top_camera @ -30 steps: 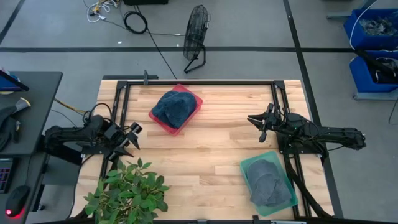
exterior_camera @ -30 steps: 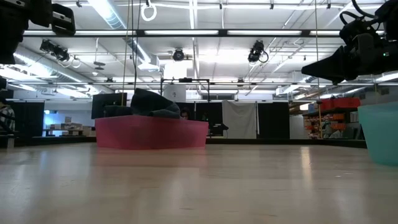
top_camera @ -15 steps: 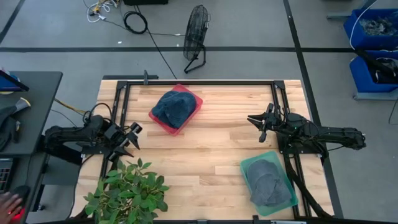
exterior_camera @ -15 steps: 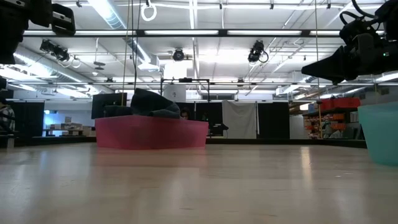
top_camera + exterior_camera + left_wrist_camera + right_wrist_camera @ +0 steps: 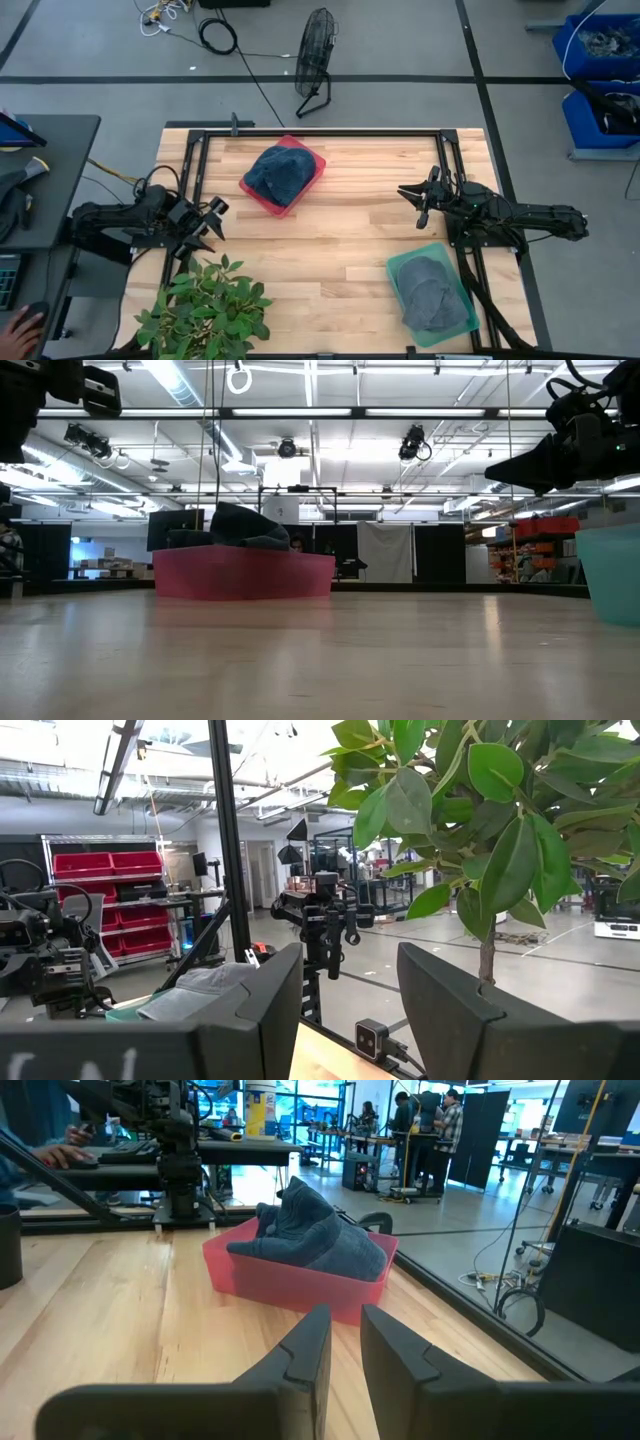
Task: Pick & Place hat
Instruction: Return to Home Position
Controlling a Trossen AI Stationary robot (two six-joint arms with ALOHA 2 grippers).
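A dark blue hat (image 5: 279, 171) lies bunched in a red bin (image 5: 312, 183) at the table's far middle; the right wrist view shows the hat (image 5: 312, 1232) heaped above the bin's wall (image 5: 290, 1283). A grey hat (image 5: 432, 296) lies in a green bin (image 5: 400, 264) at the near right. My left gripper (image 5: 213, 225) hovers open over the table's left side, beside a plant. My right gripper (image 5: 414, 203) hovers over the right side, its fingers (image 5: 312, 1342) a narrow gap apart, pointing toward the red bin. Neither touches anything.
A potted plant (image 5: 206, 304) stands at the near left corner, close to my left gripper, with its leaves (image 5: 470, 810) filling the upper right of that wrist view. A black frame (image 5: 320, 131) rims the table. A person's hand (image 5: 20, 326) rests on the desk beyond the left edge. Bare wood lies between the bins.
Both arms have kept still and the hats lie as before. A person's hand has come into view on the desk off the table's near left.
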